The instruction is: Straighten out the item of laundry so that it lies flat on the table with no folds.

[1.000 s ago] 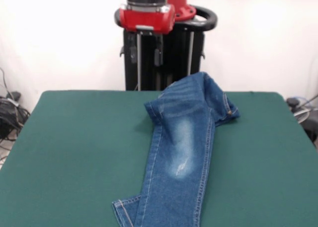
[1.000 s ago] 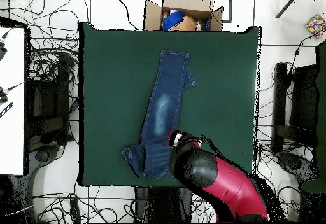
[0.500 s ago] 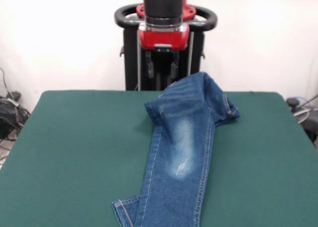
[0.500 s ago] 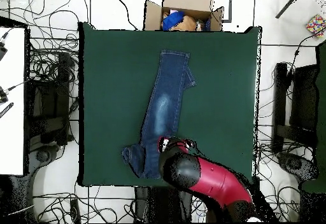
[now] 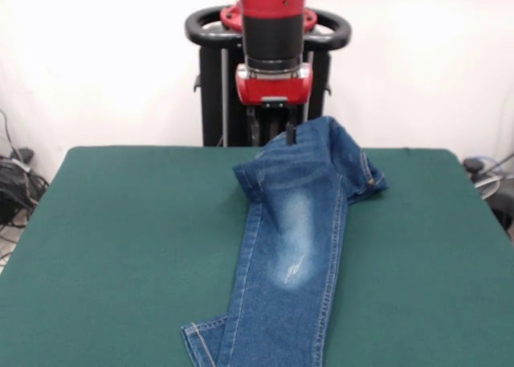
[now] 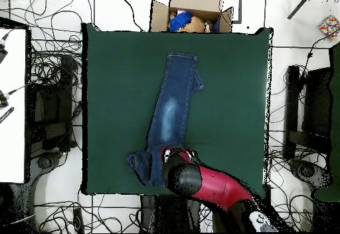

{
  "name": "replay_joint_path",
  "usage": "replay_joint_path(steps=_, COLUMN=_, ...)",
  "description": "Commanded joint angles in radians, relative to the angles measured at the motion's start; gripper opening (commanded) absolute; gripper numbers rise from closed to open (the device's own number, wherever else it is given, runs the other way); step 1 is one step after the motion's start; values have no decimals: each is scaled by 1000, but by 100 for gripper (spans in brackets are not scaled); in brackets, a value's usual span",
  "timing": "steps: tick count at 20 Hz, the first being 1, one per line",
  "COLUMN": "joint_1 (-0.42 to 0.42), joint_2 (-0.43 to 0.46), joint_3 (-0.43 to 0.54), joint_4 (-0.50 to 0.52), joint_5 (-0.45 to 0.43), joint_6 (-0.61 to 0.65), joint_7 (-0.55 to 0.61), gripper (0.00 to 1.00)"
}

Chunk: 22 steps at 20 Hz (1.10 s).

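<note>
Here the single tool (image 5: 273, 132) hangs at the bunched waist end of one pair of jeans (image 5: 293, 246); it is spread wide. Beyond it, the legs stretch across the table (image 5: 120, 246). No writing is readable.

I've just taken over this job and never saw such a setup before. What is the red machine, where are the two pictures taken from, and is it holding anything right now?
The red and black machine is a robot arm; its hand hangs just above the bunched far end of the jeans. One picture looks across the table toward the robot; the other looks straight down, with the robot's base at the bottom. The jeans lie along the green table, with one end folded over in a heap and the other running toward the front camera. The hand seems to be open and holds nothing. Beyond the table in the overhead picture sits a cardboard box, with cables on the floor around it.
</note>
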State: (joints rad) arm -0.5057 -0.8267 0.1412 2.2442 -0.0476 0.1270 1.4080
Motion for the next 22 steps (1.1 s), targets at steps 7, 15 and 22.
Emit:
replay_joint_path(steps=7, joint_1=-23, joint_2=163, joint_3=86, joint_4=-6, joint_5=-79, joint_6=-109, joint_7=155, gripper=100)
replay_joint_path(steps=15, joint_1=-32, joint_2=203, joint_3=86, joint_4=-10, joint_5=-111, joint_6=-142, joint_7=161, gripper=100)
replay_joint_path(steps=22, joint_1=-101, joint_2=173, joint_3=105, joint_4=-36, joint_5=-140, joint_6=-58, joint_7=106, gripper=100)
